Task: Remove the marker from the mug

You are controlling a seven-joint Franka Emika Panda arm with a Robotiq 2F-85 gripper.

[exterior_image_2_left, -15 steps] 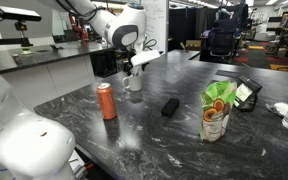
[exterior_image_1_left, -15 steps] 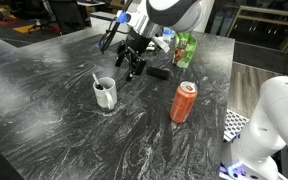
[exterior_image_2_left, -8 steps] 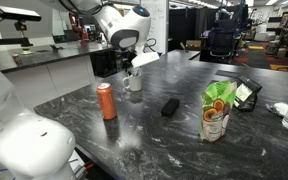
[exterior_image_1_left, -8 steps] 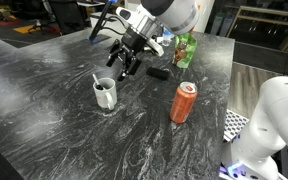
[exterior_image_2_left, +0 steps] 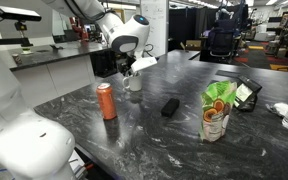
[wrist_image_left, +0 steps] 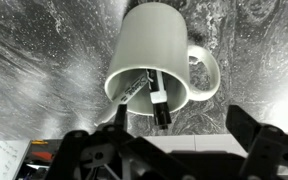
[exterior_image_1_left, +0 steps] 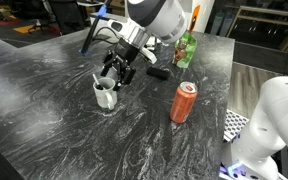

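The white mug [exterior_image_1_left: 105, 96] stands on the dark marbled table, and it also shows in the other exterior view [exterior_image_2_left: 135, 84]. In the wrist view the mug [wrist_image_left: 164, 40] fills the centre with its handle to the right. The dark marker [wrist_image_left: 160, 105] leans inside it, its black end sticking out over the rim. A thin white stick [exterior_image_1_left: 97, 79] also stands in the mug. My gripper [exterior_image_1_left: 113, 80] hovers just above and beside the mug's rim. Its fingers are open and empty [wrist_image_left: 162, 138], spread either side of the marker's end.
An orange-red can [exterior_image_1_left: 184, 102] stands near the mug, also seen in the other exterior view [exterior_image_2_left: 106, 100]. A flat black block [exterior_image_1_left: 159, 73] and a green bag [exterior_image_1_left: 187, 48] lie beyond. The table edge runs along the right [exterior_image_1_left: 229, 110].
My gripper has moved from beside the black block across and down to the mug, and now sits right over its rim. The mug and can have not moved.
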